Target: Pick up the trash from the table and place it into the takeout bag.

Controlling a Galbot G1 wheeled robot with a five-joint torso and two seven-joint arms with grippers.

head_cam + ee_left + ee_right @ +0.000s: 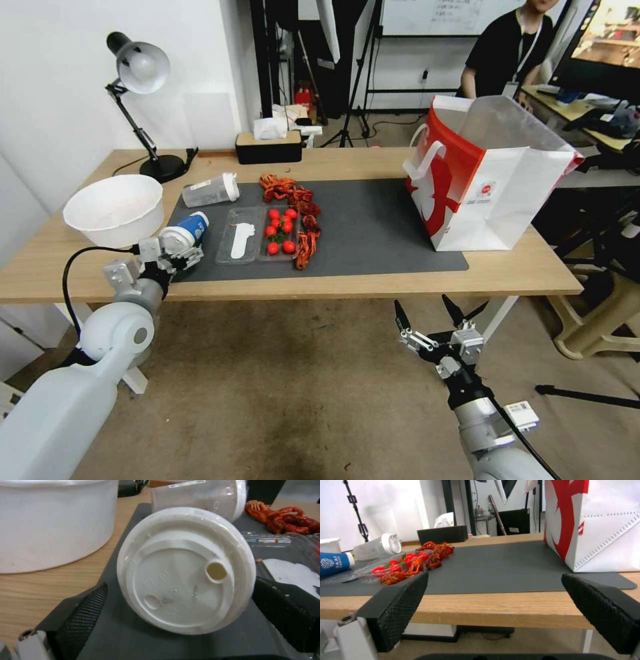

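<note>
White plastic covers the mouth of the paper cup (186,570), a round lid with a small drink hole; the cup lies on its side at the near left corner of the grey mat (373,227), its blue-and-white body pointing away from the robot. The left gripper (175,257) sits right at that lid with its fingers (83,620) spread to either side of it, and whether the pads touch the rim cannot be told. The right gripper (427,317) hovers in front of the table (520,273) edge, well apart from everything, its fingers (400,605) wide open.

To the right of the cup lies a clear tray (257,235) holding cherry tomatoes (280,230), with red crayfish shells (293,200) strung along its far side. Beyond the cup, a clear plastic cup (210,190) with a white cap lies on its side. A large white bowl (115,208) stands on the bare wood to the left, near the gripper. The takeout bag (493,180) stands upright and open at the mat's right end, well apart from the cups. A desk lamp (143,100) and a tissue box (269,147) stand along the far edge.
</note>
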